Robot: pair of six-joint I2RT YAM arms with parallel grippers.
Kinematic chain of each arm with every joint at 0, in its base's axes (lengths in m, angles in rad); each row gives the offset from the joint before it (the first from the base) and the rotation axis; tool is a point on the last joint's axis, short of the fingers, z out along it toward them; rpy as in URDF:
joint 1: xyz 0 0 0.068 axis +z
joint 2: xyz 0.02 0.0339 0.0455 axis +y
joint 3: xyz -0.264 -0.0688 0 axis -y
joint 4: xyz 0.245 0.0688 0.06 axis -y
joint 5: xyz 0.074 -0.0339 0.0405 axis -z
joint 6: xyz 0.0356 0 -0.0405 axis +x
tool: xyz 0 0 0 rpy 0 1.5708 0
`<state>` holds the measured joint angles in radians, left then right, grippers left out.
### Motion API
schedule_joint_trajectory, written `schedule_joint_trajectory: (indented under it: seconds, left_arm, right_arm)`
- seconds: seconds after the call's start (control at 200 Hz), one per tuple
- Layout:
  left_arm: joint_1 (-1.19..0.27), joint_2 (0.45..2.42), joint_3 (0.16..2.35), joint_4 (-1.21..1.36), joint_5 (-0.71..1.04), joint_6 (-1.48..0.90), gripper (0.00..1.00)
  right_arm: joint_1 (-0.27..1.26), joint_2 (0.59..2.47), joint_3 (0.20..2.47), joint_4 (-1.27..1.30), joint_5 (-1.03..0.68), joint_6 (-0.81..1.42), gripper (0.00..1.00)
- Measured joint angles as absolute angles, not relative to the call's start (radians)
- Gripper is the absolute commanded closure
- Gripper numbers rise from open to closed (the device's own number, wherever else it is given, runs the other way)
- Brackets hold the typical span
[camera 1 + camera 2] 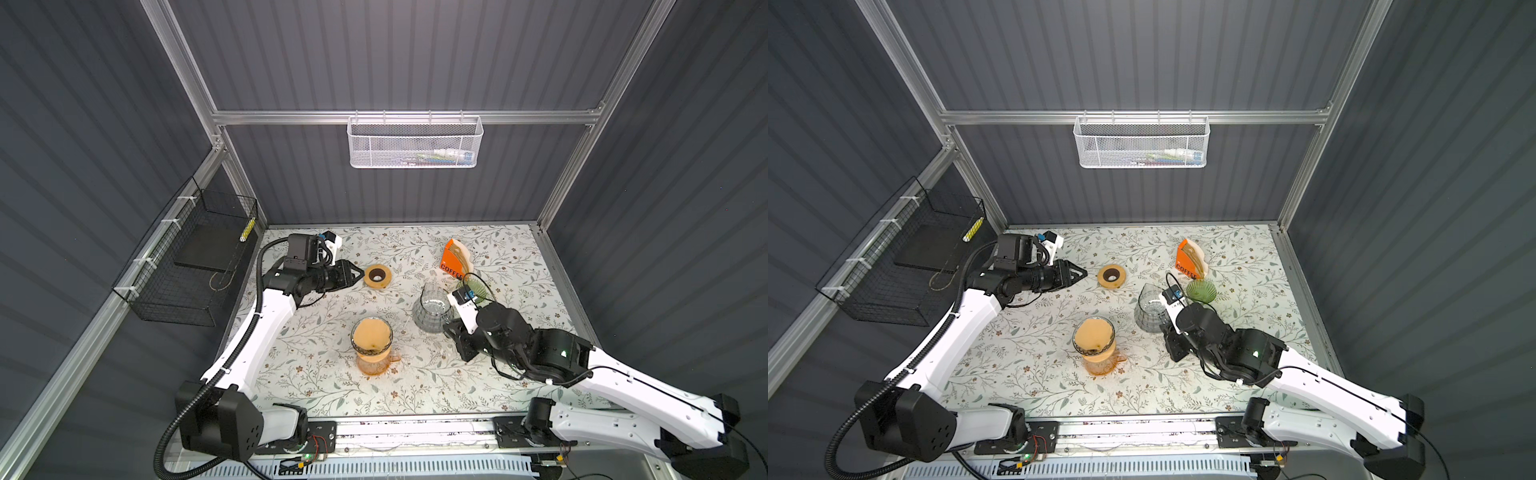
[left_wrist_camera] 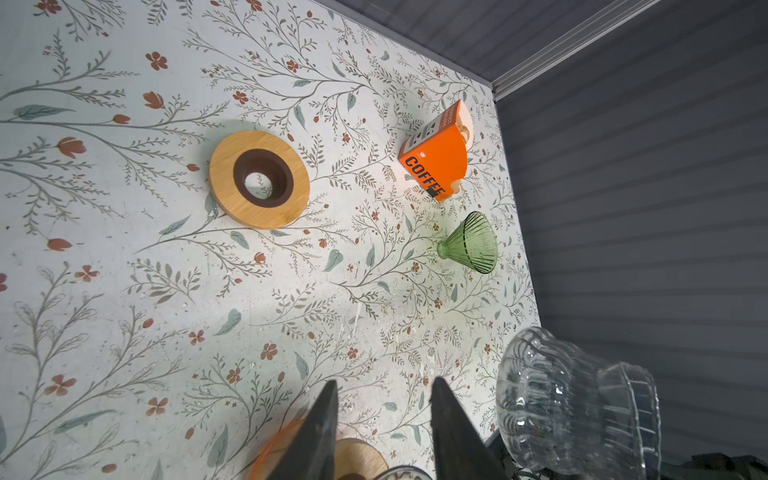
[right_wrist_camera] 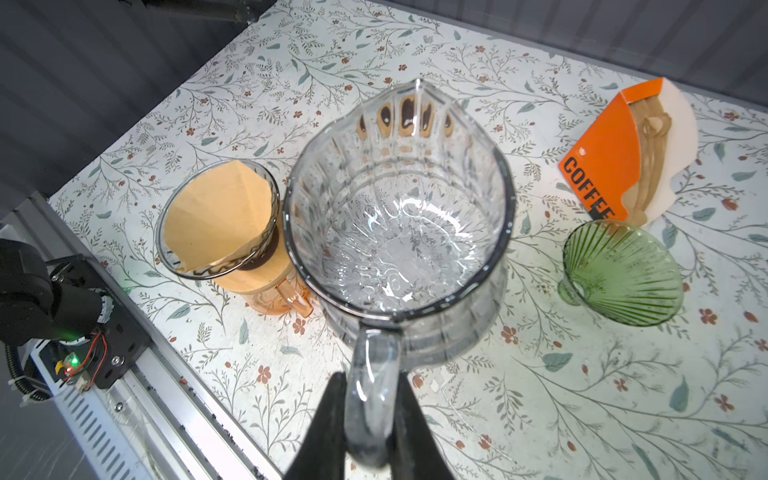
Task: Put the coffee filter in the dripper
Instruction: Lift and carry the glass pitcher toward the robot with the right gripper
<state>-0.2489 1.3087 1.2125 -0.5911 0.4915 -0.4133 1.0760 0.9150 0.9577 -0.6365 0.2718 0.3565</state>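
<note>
And the filter [image 3: 216, 216] is seen already inside the dripper [image 3: 220, 268], which is perched on the orange jug [image 3: 270, 293] near the front middle of the table [image 1: 415, 386]. The paper cone is opened out, though 1 edge is seen standing a little proud of the glass rim. The right claw [image 3: 371, 399] is clenched on the handle of the clear pitcher [image 3: 395, 232], just beside the dripper. The left claw [image 2: 384, 395] is parted, nothing is held between its 2 fingers, and it is hovering near the wooden ring [image 1: 377, 276], well apart from the filter. A green cone [image 3: 619, 270] and the filter box [image 3: 602, 166] are found toward the far right.

The placing is judged all but done. Care is what is called for now: the pitcher should be kept upright and clear of the dripper, since a knock could tip the stack. If the paper is to be settled, it should be pressed lightly from above at the raised edge, so the cone is seated evenly and not creased or dragged out
</note>
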Motion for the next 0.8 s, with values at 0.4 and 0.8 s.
schedule_joint_trajectory:
  seconds: [0.4,0.8]
  left_arm:
    - [-0.319,1.243,1.182,-0.644,0.432,-0.41,0.62]
    - [-0.329,1.227,1.155,-0.678,0.413,-0.392,0.62]
  right_arm:
    - [1.167,0.885,0.773,-0.625,0.302,0.435,1.0]
    - [1.259,0.92,0.682,-0.568,0.356,0.55,1.0]
